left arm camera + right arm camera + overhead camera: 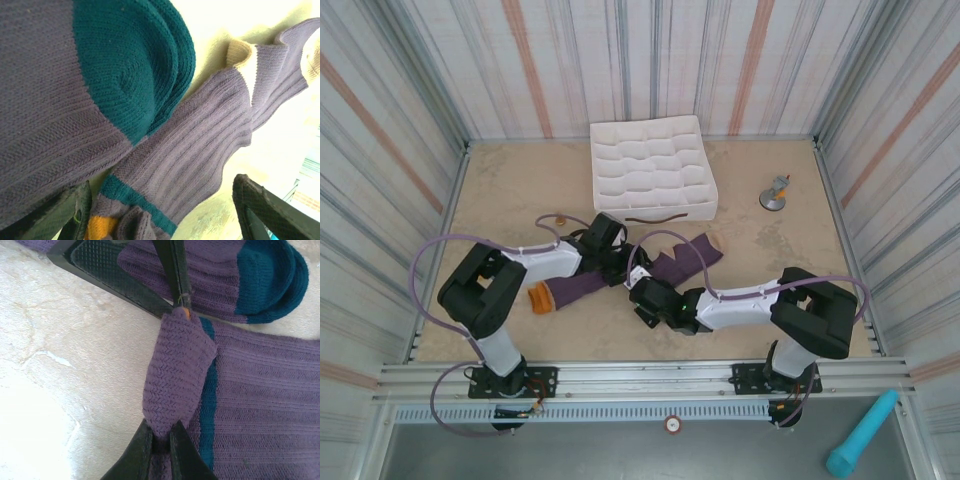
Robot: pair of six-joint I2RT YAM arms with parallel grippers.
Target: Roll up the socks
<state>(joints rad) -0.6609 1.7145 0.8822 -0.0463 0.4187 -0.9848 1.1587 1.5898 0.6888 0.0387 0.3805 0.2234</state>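
Observation:
Two purple socks lie end to end across the middle of the table. One sock has an orange cuff at the left; the other sock stretches right. My left gripper hangs open over their meeting point. In the left wrist view its fingers straddle the ribbed sock, beside a teal toe. My right gripper is shut on a pinched fold of purple sock near a teal stripe. The left gripper's open fingers show just beyond that fold.
A white gridded fabric box stands at the back centre, close behind the socks. A small metal piece lies at the back right. Striped walls ring the table. A teal tube lies off the table, front right.

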